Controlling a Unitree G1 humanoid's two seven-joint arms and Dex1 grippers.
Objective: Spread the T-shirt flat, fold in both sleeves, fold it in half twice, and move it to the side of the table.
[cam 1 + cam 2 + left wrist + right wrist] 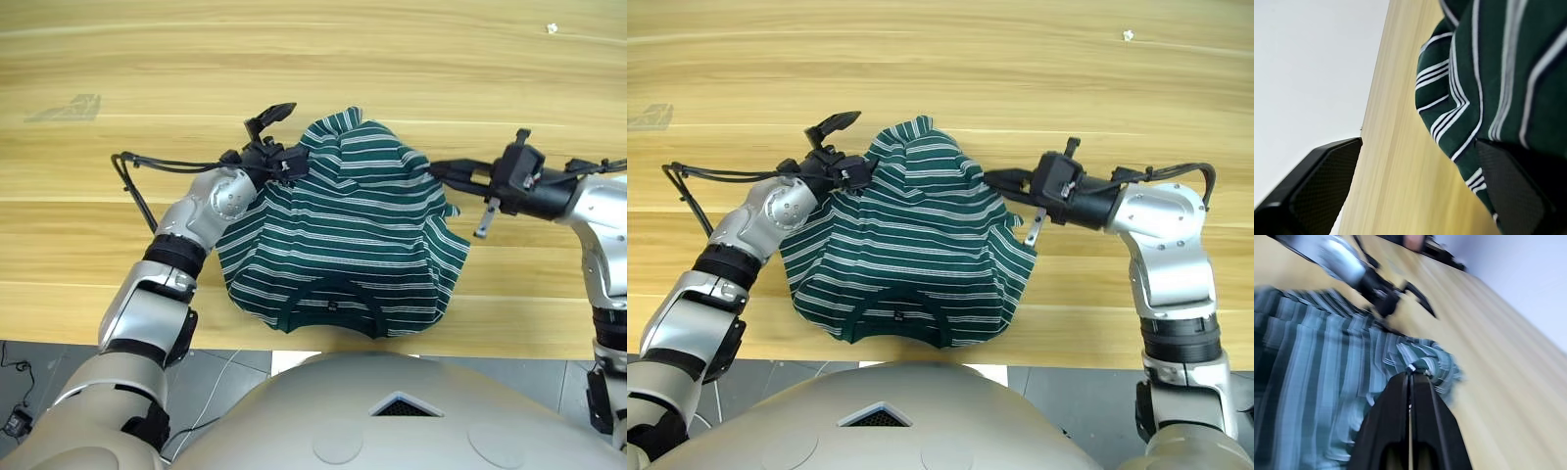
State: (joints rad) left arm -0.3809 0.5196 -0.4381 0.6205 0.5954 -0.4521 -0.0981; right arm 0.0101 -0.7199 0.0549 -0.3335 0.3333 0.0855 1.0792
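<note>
The dark green T-shirt (348,230) with white stripes lies bunched near the table's front edge, collar toward me. My left gripper (291,134) is at its far-left edge and open. One finger (1322,181) stands clear over bare wood, and the other finger (1513,191) lies over the cloth edge. My right gripper (1410,374) is at the shirt's right edge, its fingers pressed together with a gathered fold of cloth at their tips.
The light wooden table (313,59) stretches wide beyond the shirt and to both sides. A small white scrap (552,28) lies far right, and a grey patch (64,108) far left. A black cable (137,186) loops off my left forearm.
</note>
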